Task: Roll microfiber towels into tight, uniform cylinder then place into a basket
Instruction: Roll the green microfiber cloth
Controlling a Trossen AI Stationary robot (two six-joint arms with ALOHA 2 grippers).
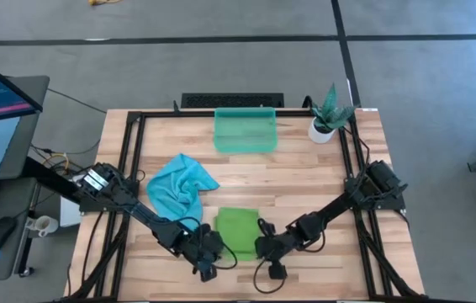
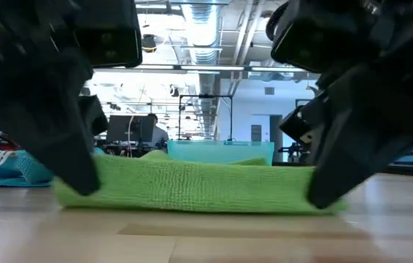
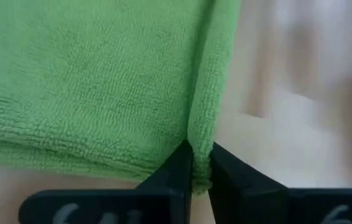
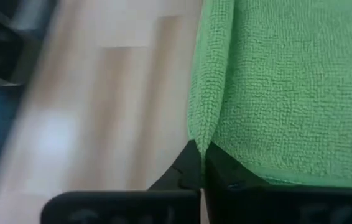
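The green towel [image 1: 238,229] lies folded flat on the table [image 1: 305,181], low in the middle of the high view. The left gripper [image 1: 215,252] is at its lower left corner, jaws pinched tight on the towel's edge, as the left wrist view shows. The right gripper [image 1: 265,249] is at the lower right corner, jaws likewise closed on the edge. The blue towel [image 1: 179,187] sits crumpled up and left of the green one. The basket [image 1: 244,130] stands at upper centre, a potted plant [image 1: 328,114] to its right.
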